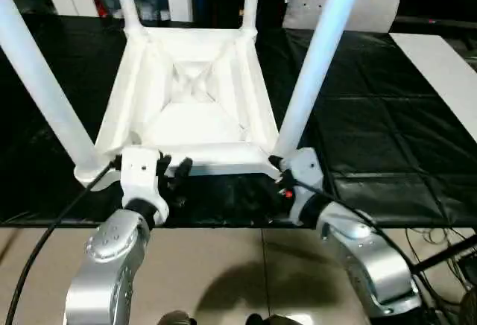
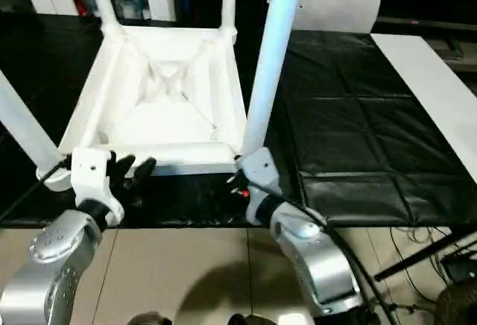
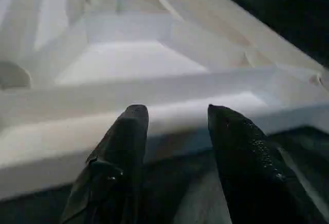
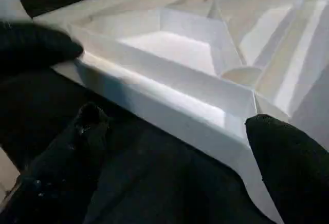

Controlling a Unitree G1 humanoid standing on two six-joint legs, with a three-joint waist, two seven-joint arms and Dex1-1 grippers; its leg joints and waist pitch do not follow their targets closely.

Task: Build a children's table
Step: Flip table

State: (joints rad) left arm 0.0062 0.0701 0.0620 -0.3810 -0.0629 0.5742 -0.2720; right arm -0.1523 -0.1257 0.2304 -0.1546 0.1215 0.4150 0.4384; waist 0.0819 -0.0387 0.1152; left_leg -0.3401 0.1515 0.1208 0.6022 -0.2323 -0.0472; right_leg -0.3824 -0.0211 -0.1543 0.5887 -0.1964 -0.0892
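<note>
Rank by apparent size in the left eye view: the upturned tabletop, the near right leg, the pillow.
1. Tabletop, largest.
2. Near right leg, though its closeness to the camera inflates it.
3. Pillow, smallest as seen, but it is far back and partly cut off, so its true size is unsure.

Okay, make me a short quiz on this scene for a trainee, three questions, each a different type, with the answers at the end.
1. True or false: the children's table lies upside down, ribbed underside facing up.
2. Multiple choice: how many legs stand up from its corner sockets? A) two B) three C) four
3. Fill in: the left tool is ____, fingers pointing at the table's near rim.

Key
1. True.
2. C: near left leg, near right leg, and two far legs.
3. Open. The right tool is also open, at the near right corner.
</note>
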